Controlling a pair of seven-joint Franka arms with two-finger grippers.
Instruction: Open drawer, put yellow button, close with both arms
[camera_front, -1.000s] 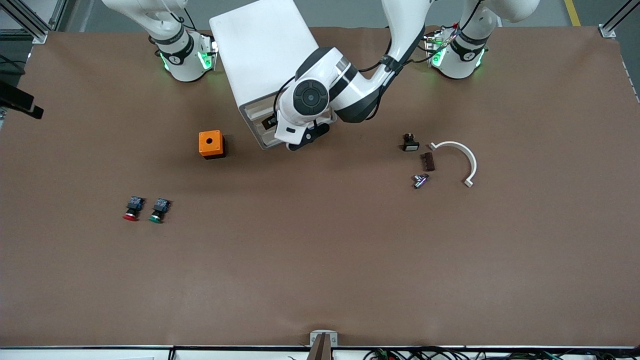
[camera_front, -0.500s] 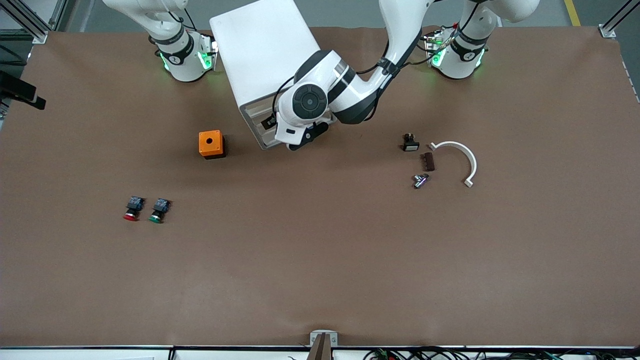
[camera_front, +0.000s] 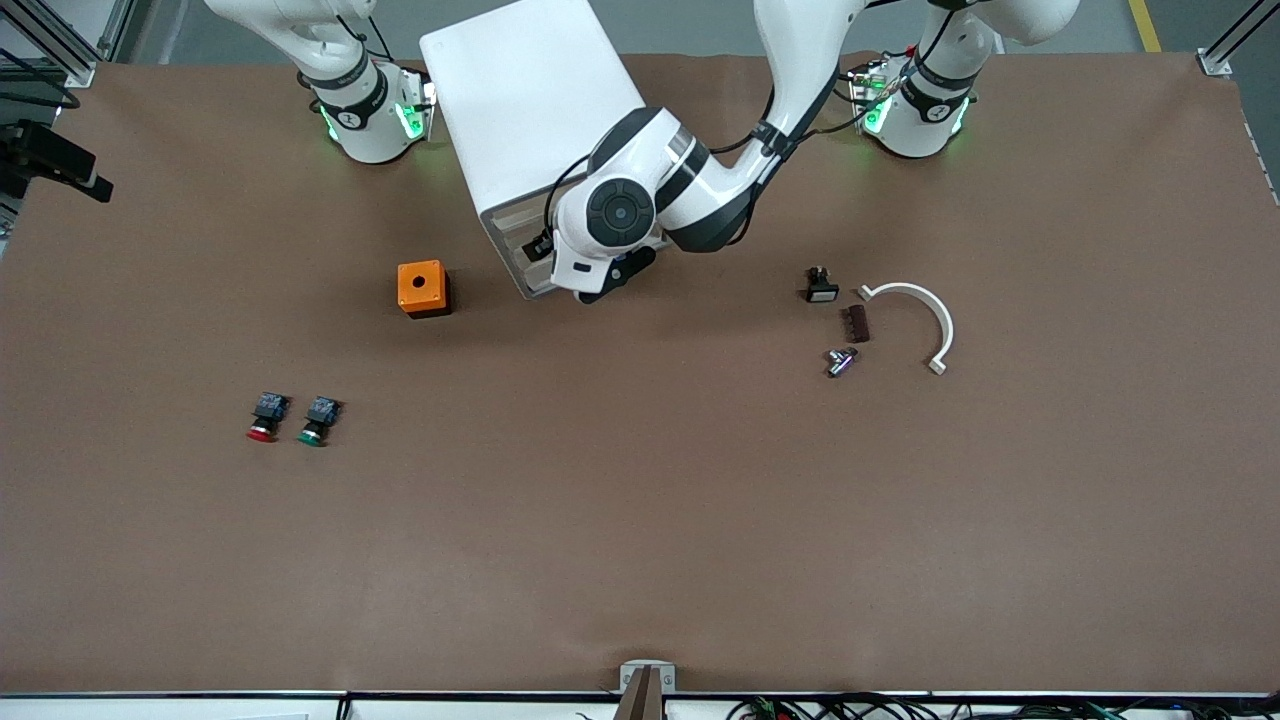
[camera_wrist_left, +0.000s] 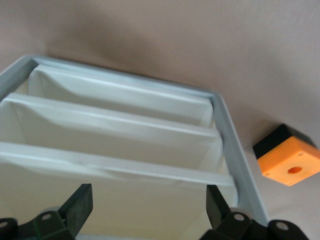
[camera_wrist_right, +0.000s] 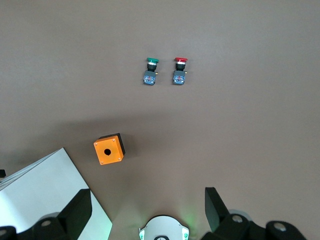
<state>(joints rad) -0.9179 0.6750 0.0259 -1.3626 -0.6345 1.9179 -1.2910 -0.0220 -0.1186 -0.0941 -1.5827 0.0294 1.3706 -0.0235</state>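
A: White cabinet (camera_front: 520, 90): left gripper (camera_wrist_left: 147, 200) spread wide at the drawer (camera_wrist_left: 100, 185), holding nothing. No yellow button in sight.
B: Likely inside already. Closing step, drawer already shut. Right gripper (camera_wrist_right: 147, 205) wide, waiting high over the table.

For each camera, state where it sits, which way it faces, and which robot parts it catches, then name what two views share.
Front view: high across the table, facing both arm bases; the left arm bends over the white cabinet, its left pincer at the cabinet's front.
Left wrist view: on the left wrist, looking onto the cabinet's drawer fronts; open fingertips show.
Right wrist view: on the right wrist, high over the table; the right pincer, open, and its own base show.
Shared: the orange box and cabinet appear in all three.
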